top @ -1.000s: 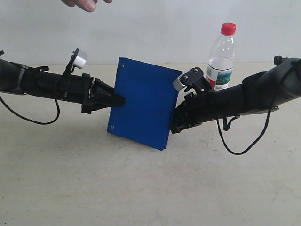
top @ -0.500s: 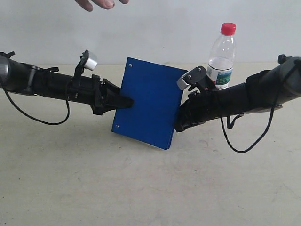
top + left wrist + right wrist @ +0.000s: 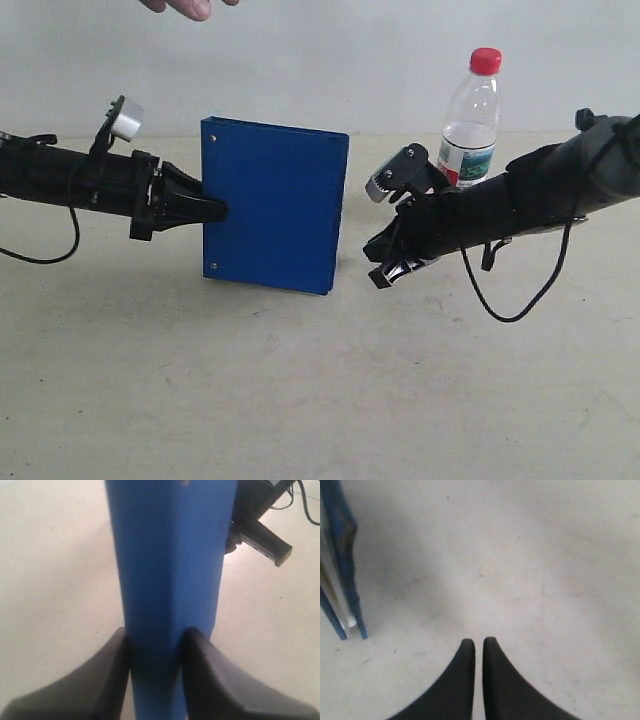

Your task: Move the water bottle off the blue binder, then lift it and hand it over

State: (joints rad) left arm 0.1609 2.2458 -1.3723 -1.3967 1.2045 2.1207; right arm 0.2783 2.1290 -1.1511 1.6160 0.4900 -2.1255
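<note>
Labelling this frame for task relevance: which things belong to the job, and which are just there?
Job:
blue binder, upright, clamped in the jaws of the left gripper
water bottle, upright, off the binder
right gripper, jaws shut, empty

Just there:
table
hand at the top edge, possibly the receiver

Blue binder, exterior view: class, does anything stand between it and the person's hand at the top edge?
Nothing visible does. Only bare wall shows between the blue binder and the hand. The left gripper clamps its spine. The right gripper sits beside the binder, apart, and the water bottle stands farther right.
</note>
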